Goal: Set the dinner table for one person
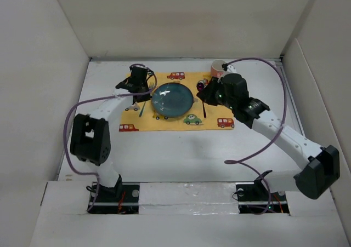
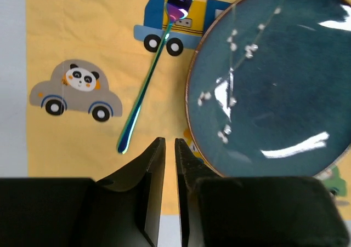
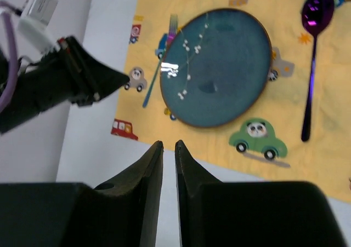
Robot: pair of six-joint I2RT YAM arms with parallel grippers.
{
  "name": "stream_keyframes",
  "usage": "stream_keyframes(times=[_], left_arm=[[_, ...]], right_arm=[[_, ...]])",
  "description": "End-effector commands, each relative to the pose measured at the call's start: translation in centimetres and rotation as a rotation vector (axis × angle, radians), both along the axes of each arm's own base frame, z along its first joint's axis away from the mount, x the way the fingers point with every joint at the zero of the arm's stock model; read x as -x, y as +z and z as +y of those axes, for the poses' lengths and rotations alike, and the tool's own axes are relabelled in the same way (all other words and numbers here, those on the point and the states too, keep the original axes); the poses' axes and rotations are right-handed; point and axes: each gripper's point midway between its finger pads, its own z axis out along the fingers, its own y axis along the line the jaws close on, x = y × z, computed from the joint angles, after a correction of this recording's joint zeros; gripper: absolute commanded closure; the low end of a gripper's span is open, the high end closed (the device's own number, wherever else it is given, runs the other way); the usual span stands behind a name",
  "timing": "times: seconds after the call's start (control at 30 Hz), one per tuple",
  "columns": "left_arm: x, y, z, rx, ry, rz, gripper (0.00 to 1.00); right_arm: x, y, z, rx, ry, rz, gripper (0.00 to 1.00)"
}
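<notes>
From my left wrist, the plate [image 2: 274, 77] is cut off at the top and right edges of the view, and its near rim hides behind my left gripper [image 2: 169, 143]. The fork [image 2: 151, 77] loses its tine tips at the top edge. From my right wrist, the mat [image 3: 323, 148] runs out of view on the right. From above, the cup [image 1: 218, 69] sits half hidden behind my right wrist, and the spoon [image 3: 311, 72] shows there as a purple bowl and a thin dark handle.

My left jaws are pressed together with only a slit between them, gripping nothing. The fork's handle end lies just ahead of them to the left, and the plate is ahead to the right. My right gripper [image 3: 169, 145] is clenched the same way, empty, with its tips over the mat. The plate is straight ahead of it and the spoon far off to the right.

My left arm [image 1: 104, 113] folds up at the elbow and reaches over the mat's left side. My right arm [image 1: 274, 129] stretches diagonally to the mat's right side. The table [image 1: 181, 154] lies under both pairs of jaws, bearing the mat.
</notes>
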Motion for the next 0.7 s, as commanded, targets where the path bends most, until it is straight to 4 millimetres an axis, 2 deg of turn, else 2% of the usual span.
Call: stream_keyframes(times=[0.0,0.03,0.07,0.1,0.13,0.17,0.23,0.5,0.67], left_arm=[[-3.5,0.7,0.2,-0.018,-0.018,-0.063,0.88],[-3.8,0.2,-0.1,-0.019,-0.032,-0.06,0.85],[-4.0,-0.6,-0.3,-0.021,-0.05,-0.046,0.84],[-4.3,-2.2,-0.3,-0.04,-0.057,-0.013,0.83],[-4.4,-2.9,-0.2,-0.051,-0.056,0.003,0.83],[-4.5,-3.7,0.0,-0.068,-0.052,0.019,0.83],[-4.8,-5.3,0.1,-0.092,-0.056,0.049,0.83],[-6.2,-7.6,0.6,-0.158,-0.071,0.069,0.81],[-6.8,-8.3,1.3,-0.16,-0.054,0.086,0.81]], right_arm=[[1.9,0.7,-2.5,0.017,-0.018,-0.025,0.77],[2.6,-0.3,-3.0,0.03,-0.016,-0.01,0.76],[2.9,-0.2,-3.6,0.032,-0.025,-0.012,0.76],[3.3,-0.5,-4.0,0.037,-0.027,-0.005,0.76],[3.6,0.1,-4.7,0.028,-0.039,-0.019,0.76],[3.9,-0.5,-4.9,0.033,-0.038,-0.009,0.76],[4.1,-0.1,-5.8,0.03,-0.057,-0.017,0.76],[4.1,-0.3,-5.9,0.041,-0.045,-0.006,0.75],[3.8,-0.1,-5.6,0.035,-0.041,-0.004,0.75]])
